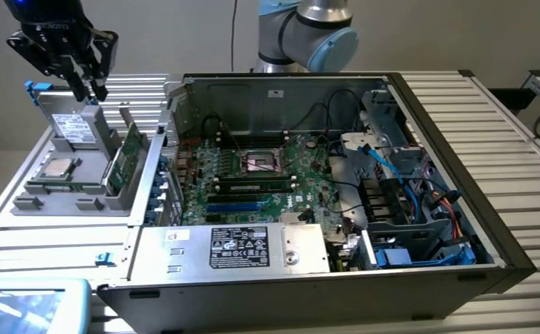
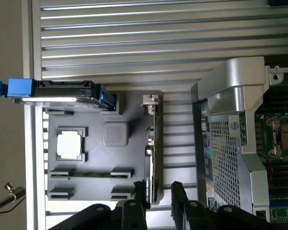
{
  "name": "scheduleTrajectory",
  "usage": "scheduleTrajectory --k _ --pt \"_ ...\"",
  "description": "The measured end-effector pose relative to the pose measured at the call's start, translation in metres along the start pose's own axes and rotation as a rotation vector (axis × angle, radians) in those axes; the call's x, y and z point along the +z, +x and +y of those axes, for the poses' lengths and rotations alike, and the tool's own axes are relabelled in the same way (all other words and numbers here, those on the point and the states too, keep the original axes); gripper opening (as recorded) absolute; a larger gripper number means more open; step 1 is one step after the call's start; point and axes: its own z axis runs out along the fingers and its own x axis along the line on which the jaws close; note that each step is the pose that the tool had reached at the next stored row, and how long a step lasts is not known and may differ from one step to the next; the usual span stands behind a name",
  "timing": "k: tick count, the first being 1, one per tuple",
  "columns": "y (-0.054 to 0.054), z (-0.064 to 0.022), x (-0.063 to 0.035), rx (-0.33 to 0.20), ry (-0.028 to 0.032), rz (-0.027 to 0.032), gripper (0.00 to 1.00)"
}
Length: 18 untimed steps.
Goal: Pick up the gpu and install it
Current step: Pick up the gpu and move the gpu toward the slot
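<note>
The gpu (image 1: 126,156) is a green card standing on its long edge in the grey parts holder (image 1: 56,202), on the side nearest the computer case. The wrist view looks down on the gpu (image 2: 153,148) edge-on, with its silver bracket (image 2: 151,100) at the far end. My gripper (image 1: 88,94) hangs well above the holder's back end, open and holding nothing. In the wrist view my gripper (image 2: 159,194) has its two dark fingers apart, and the near end of the card appears between them.
The holder (image 2: 96,158) also carries a drive with blue rails (image 2: 57,93), a processor (image 2: 70,143) and a memory stick (image 2: 91,173). The open computer case (image 1: 493,229) lies to the exterior view's right, its motherboard (image 1: 261,174) and blue slots (image 1: 237,207) exposed. The slatted table (image 2: 134,38) surrounds both.
</note>
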Motion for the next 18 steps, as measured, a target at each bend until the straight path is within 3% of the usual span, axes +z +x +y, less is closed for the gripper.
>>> scheduleTrajectory --k 2,3,11,18 --pt "0.000 -0.0001 0.0012 0.000 0.0000 -0.0001 0.37" --pt "0.001 -0.0002 0.0030 0.000 -0.0001 -0.0002 0.44" --pt "0.019 -0.0021 0.0175 0.001 -0.0002 -0.0004 0.44" --pt "0.020 -0.0028 0.0302 0.011 -0.0013 -0.0006 0.44"
